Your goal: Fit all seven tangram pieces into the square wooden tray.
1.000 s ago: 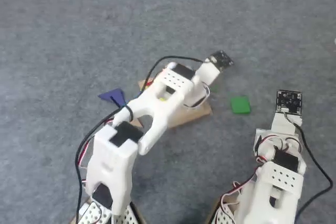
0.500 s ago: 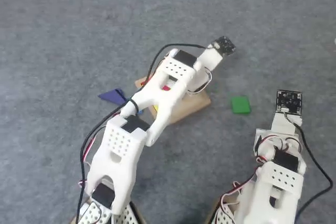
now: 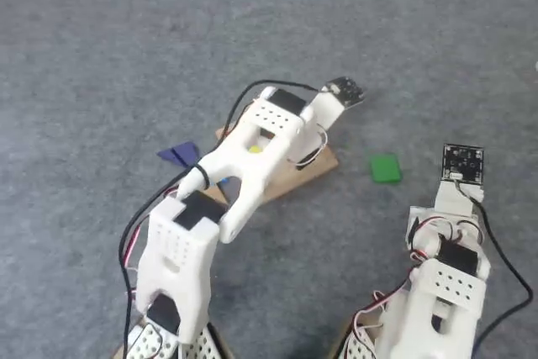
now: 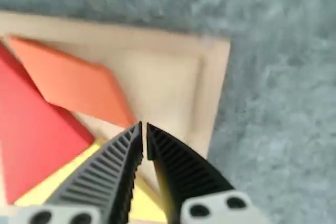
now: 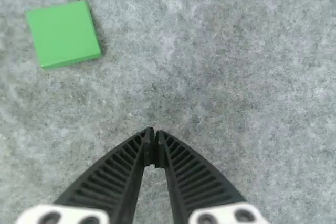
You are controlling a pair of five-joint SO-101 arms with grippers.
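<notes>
The square wooden tray [image 4: 214, 85] holds an orange parallelogram [image 4: 79, 85], a red triangle [image 4: 31, 129] and a yellow piece [image 4: 58, 182]. My left gripper [image 4: 143, 127] is shut with nothing in it, its tips just over the tray floor beside the orange piece's corner. In the high view the left arm [image 3: 269, 136] covers most of the tray [image 3: 318, 166]. A green square [image 3: 386, 167] lies on the cloth to the tray's right. My right gripper [image 5: 154, 132] is shut and empty over bare cloth, short of the green square [image 5: 63, 32]. A blue triangle [image 3: 179, 155] lies left of the tray.
Grey cloth [image 3: 101, 65] covers the whole table. The right arm [image 3: 450, 266] stands folded back at the lower right, near the table's front edge. Cables run along both arms.
The left arm's wrist swung a little right over the tray, then back left. The right arm, green square and blue triangle have not moved.
</notes>
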